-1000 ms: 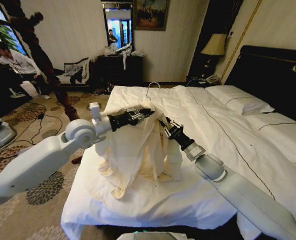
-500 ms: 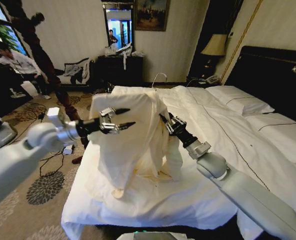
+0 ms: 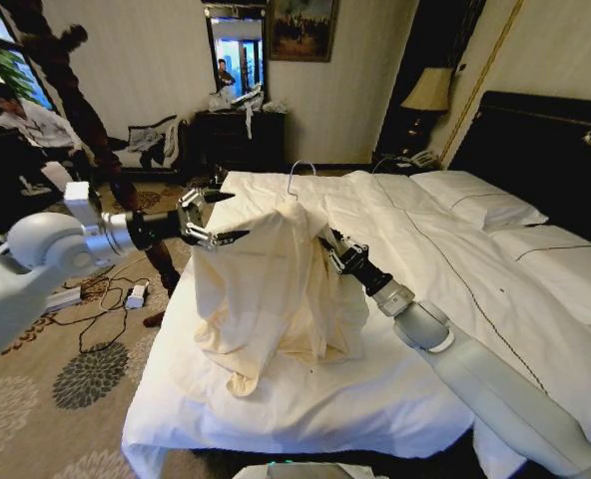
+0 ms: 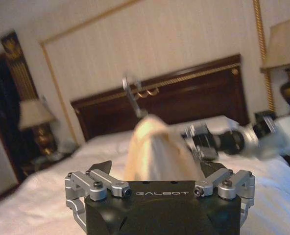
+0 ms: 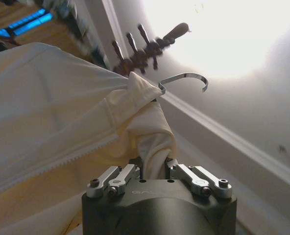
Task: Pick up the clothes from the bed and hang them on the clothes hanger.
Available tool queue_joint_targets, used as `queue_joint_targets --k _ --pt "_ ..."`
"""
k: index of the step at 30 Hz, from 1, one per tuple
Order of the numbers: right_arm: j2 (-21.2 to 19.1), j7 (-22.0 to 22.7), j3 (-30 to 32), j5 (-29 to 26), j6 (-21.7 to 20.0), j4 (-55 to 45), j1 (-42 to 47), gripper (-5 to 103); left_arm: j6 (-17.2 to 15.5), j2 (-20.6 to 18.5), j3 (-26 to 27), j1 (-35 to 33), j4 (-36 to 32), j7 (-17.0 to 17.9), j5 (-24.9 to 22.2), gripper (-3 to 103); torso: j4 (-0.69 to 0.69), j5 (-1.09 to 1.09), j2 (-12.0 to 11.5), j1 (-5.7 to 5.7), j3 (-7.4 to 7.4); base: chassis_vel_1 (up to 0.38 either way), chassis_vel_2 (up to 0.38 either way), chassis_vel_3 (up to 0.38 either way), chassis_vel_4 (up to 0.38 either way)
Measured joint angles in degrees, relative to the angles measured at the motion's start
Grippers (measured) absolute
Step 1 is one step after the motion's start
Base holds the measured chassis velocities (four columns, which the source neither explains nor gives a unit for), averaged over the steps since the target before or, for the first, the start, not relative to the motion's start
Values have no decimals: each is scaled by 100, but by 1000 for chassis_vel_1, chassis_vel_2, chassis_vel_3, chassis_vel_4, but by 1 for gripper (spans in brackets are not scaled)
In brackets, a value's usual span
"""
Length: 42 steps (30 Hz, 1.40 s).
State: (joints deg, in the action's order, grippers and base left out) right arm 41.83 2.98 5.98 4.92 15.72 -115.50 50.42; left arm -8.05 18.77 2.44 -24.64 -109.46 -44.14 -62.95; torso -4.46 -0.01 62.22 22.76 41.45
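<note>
A cream garment (image 3: pixel 266 279) hangs tent-like over the clothes hanger, whose silvery hook (image 3: pixel 296 171) pokes out of the collar above the bed (image 3: pixel 455 259). My right gripper (image 3: pixel 329 249) reaches in from the right and is shut on the cloth-covered hanger just below the hook (image 5: pixel 184 80); bunched cloth (image 5: pixel 152 142) runs down between its fingers. My left gripper (image 3: pixel 226 216) hovers open just left of the garment's shoulder, touching nothing. In the left wrist view the garment (image 4: pixel 155 152) and the hook (image 4: pixel 132 95) stand ahead, with the right gripper (image 4: pixel 204 142) beside them.
White pillows (image 3: pixel 475 200) and a black headboard (image 3: pixel 545 150) lie to the right. A dark dresser (image 3: pixel 241 135) stands against the far wall, and a lamp (image 3: pixel 427 90) sits in the corner. Cables and a white box (image 3: pixel 134 296) lie on the patterned carpet left of the bed.
My left gripper has let go of the garment's top, opened and drawn back to the left. The garment now drapes from the hanger, held by the right gripper alone.
</note>
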Motion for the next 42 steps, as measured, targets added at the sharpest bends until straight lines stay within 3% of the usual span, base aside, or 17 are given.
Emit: queue_joint_targets --k 10,14,16,19,22,24,26,27,28,31,32,34,35,42 --pt "114 -149 -25 667 210 -60 33 19 -206 367 -542 243 341 -433 405 101 -1 1 0 0 0 0 0 0 0" --pt "143 -185 -18 786 293 -12 3 19 -242 436 -682 363 429 -537 455 93 0 1 -1 0 0 0 0 0 0" --pt "145 -203 -19 793 323 7 -36 19 -255 464 -737 412 493 -704 506 82 0 1 -1 1 0 0 0 0 0" --pt "155 -216 -31 794 359 30 -92 19 -297 506 -789 466 571 -914 572 77 0 1 -1 0 0 0 0 0 0" --pt "202 -226 -62 792 407 54 -169 19 -341 571 -868 559 680 -1116 644 61 0 1 -1 0 0 0 0 0 0" --pt "221 -229 -71 792 421 55 -191 20 -355 593 -899 589 705 -1172 659 61 0 1 -1 0 0 0 0 0 0" --pt "255 -232 -86 793 437 58 -240 21 -388 643 -960 661 751 -1229 676 50 0 1 -1 0 0 0 0 0 0" --pt "261 -232 -89 793 439 60 -248 21 -396 657 -973 675 761 -1231 677 50 0 1 -1 0 0 0 0 0 0" --pt "269 -233 -93 794 442 65 -261 21 -408 674 -989 693 773 -1231 677 39 0 1 -1 0 0 0 0 0 0" --pt "286 -243 -96 820 466 86 -274 21 -438 715 -1022 729 799 -1209 681 34 0 1 -1 0 0 0 0 0 0" --pt "304 -259 -99 848 496 122 -275 21 -467 768 -1058 761 816 -1159 684 23 0 1 -1 0 0 0 0 0 0" --pt "314 -260 -105 848 500 138 -274 21 -485 797 -1080 779 830 -1134 684 23 0 1 -1 0 0 0 0 0 0" --pt "320 -260 -109 840 500 146 -273 22 -507 814 -1096 792 843 -1124 685 18 0 1 -1 0 0 0 0 0 0" --pt "350 -250 -120 746 499 179 -288 23 -531 901 -1202 863 910 -1195 674 17 0 1 -1 0 0 0 0 0 0"
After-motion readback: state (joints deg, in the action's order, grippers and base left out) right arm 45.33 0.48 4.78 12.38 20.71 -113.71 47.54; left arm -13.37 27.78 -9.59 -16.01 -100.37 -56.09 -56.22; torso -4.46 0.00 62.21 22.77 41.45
